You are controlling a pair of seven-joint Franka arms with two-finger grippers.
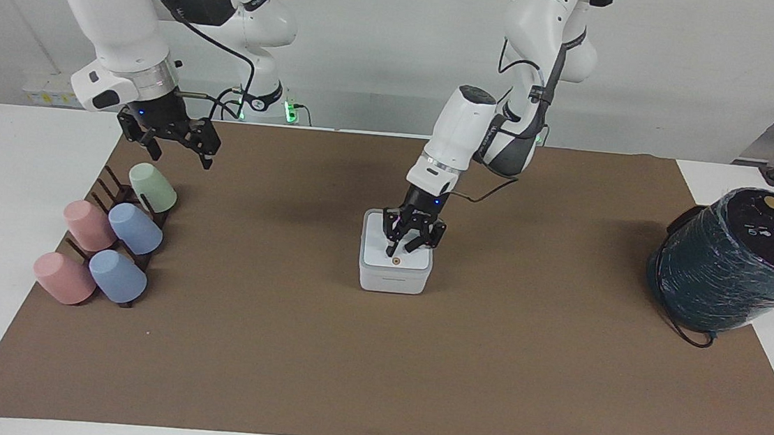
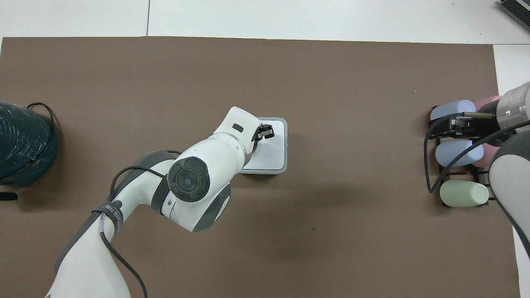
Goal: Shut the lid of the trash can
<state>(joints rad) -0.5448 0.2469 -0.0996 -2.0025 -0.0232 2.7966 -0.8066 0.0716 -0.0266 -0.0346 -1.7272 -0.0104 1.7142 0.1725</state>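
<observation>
1. The small white square plastic trash can with rounded corners stands on the brown paper mat in the middle of the table, well away from every edge and corner.
2. Its white square hinged plastic lid with the small orange-brown dot lies flat on the can; it looks fully down, so what the can holds is hidden.
3. The left gripper is over the lid with its fingers drawn narrow and holding nothing; one fingertip appears to touch the lid top near the dot.
4. I judge this to be the closing step: a last press to seat the lid. The next move calls for a straight lift clear of the can without dragging it.
5. The right gripper waits with fingers spread wide and empty above the dark rack of tipped pastel plastic cups near the mat's edge at the right arm's end; the cups' insides cannot be seen.
6. A large dark green wrapped cylinder sits at the mat's edge at the left arm's end.
</observation>
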